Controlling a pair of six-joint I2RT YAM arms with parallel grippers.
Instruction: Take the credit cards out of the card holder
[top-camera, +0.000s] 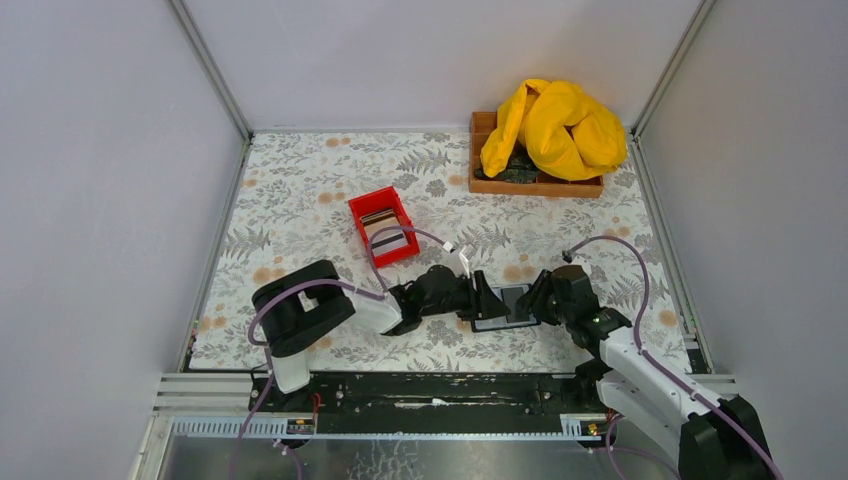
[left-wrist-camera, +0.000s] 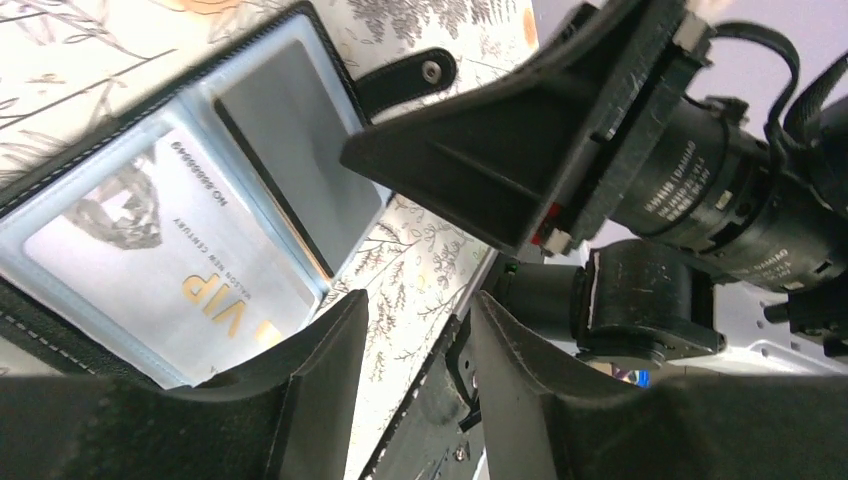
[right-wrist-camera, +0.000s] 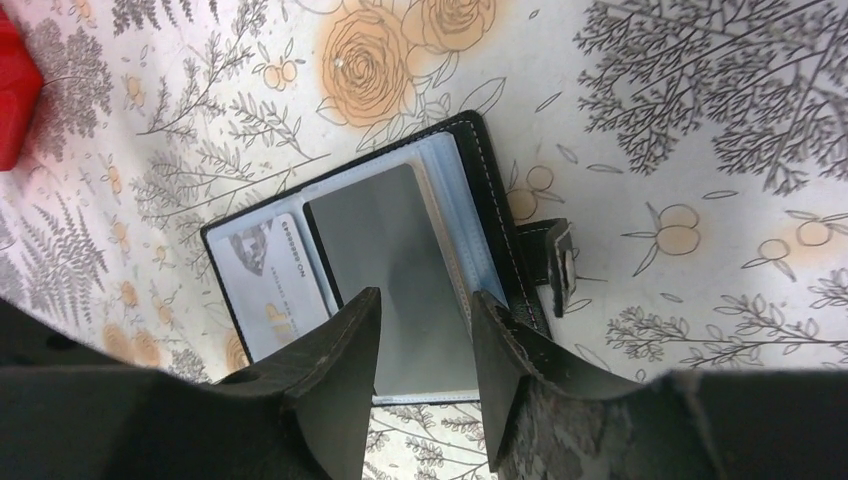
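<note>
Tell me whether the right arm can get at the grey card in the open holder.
Probably yes: the right gripper hangs open directly above the grey card, with nothing between them.

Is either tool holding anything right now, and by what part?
Nothing is held. Left tool is open at the edge of the card holder; right tool stands open over its grey card, not gripping it.

Bright, even, diffuse light with soft shadows; both wrist views are slightly soft up close.
</note>
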